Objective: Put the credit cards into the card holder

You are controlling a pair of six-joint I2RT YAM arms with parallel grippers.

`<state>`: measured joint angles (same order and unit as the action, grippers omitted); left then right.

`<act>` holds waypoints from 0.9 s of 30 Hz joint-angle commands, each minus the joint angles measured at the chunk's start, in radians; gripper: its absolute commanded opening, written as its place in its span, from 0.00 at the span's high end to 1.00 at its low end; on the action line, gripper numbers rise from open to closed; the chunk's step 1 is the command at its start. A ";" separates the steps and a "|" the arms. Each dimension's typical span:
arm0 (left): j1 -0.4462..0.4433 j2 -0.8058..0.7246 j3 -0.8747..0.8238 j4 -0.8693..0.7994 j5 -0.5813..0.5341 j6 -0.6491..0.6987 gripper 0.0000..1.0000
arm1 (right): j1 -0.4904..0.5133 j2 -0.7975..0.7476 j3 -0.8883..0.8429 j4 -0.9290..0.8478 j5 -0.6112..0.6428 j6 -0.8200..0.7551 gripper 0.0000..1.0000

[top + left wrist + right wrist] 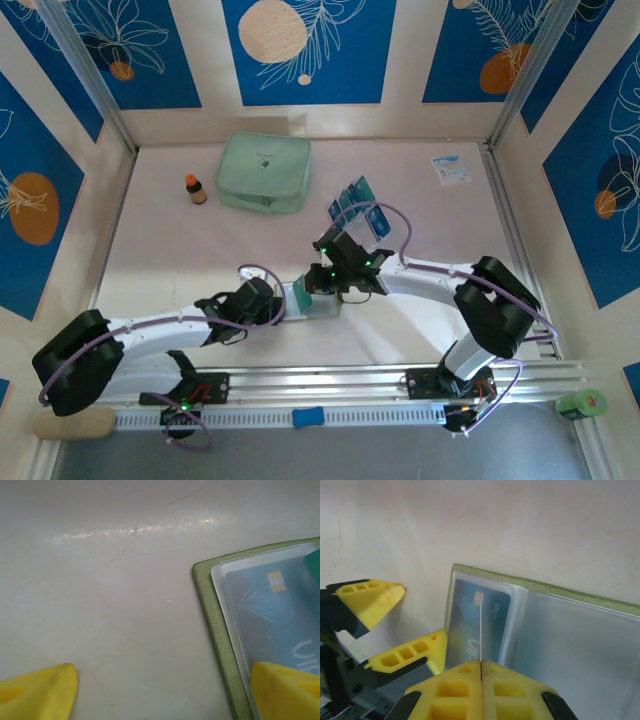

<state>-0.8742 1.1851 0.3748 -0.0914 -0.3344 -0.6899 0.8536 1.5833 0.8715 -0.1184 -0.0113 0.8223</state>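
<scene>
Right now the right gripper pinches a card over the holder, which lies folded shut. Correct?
Not quite. The holder lies open, with its clear sleeves exposed, as the right wrist view shows. The right gripper does pinch a card over it.

Pale table (180,250) w/ mint pouch (264,172), sm. bottle (195,189), paper packet (451,169), credit cards (358,205) & open card holder (216,620).

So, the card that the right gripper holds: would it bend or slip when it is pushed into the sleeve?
Likely stiff: the card in the right gripper shows as a straight edge-on line, with no sag. Likely light, being so thin. Pinched only at one end, it might twist or slide if the sleeve of the card holder resists.
</scene>
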 commanded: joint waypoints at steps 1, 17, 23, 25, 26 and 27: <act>0.009 -0.005 0.037 -0.033 -0.019 0.006 0.11 | 0.012 0.023 -0.011 0.060 0.013 0.042 1.00; 0.009 0.031 0.101 -0.036 0.010 0.025 0.11 | 0.005 0.075 -0.016 0.096 -0.007 0.061 1.00; 0.009 0.068 0.081 -0.019 0.010 0.019 0.11 | -0.005 0.060 -0.021 0.096 -0.016 0.066 1.00; 0.009 0.076 0.075 -0.017 0.008 0.018 0.11 | -0.015 0.044 -0.027 0.097 -0.023 0.066 1.00; 0.009 0.078 0.072 -0.017 0.007 0.017 0.11 | -0.022 0.033 -0.031 0.098 -0.028 0.064 1.00; 0.009 0.078 0.070 -0.016 0.007 0.017 0.11 | -0.030 0.021 -0.037 0.099 -0.034 0.064 1.00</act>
<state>-0.8742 1.2552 0.4541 -0.1127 -0.3298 -0.6788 0.8421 1.6402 0.8558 -0.0147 -0.0174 0.8730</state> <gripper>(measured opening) 0.887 0.054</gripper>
